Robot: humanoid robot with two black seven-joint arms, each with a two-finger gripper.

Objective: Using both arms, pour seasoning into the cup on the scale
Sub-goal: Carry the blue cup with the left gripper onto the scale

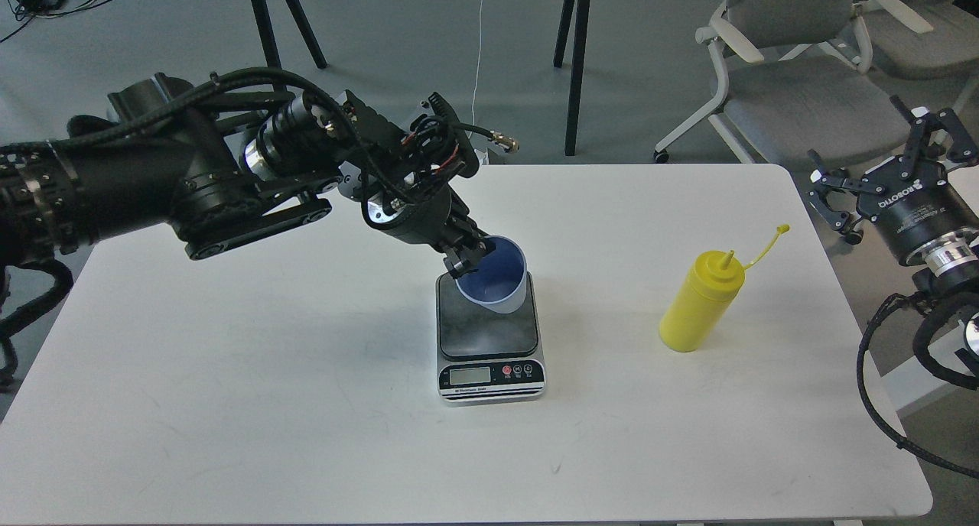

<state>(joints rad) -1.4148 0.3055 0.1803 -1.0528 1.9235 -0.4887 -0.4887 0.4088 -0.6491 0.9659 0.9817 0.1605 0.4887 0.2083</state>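
Gripping the tilted cup (pixel 496 277) over the scale (pixel 489 335), left fingers (pixel 465 257); right fingers (pixel 891 170) wide.

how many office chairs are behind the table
2. One grey chair stands on the floor past the white table's far right corner; a second chair sits behind it at the top right edge, partly cut off. Others may be out of frame.

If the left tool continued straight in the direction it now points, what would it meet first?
The left tool points down and rightward, already at the rim of the small pale blue-grey plastic cup. Past it, probably the flat scale's dark grey plate; depth is unclear.
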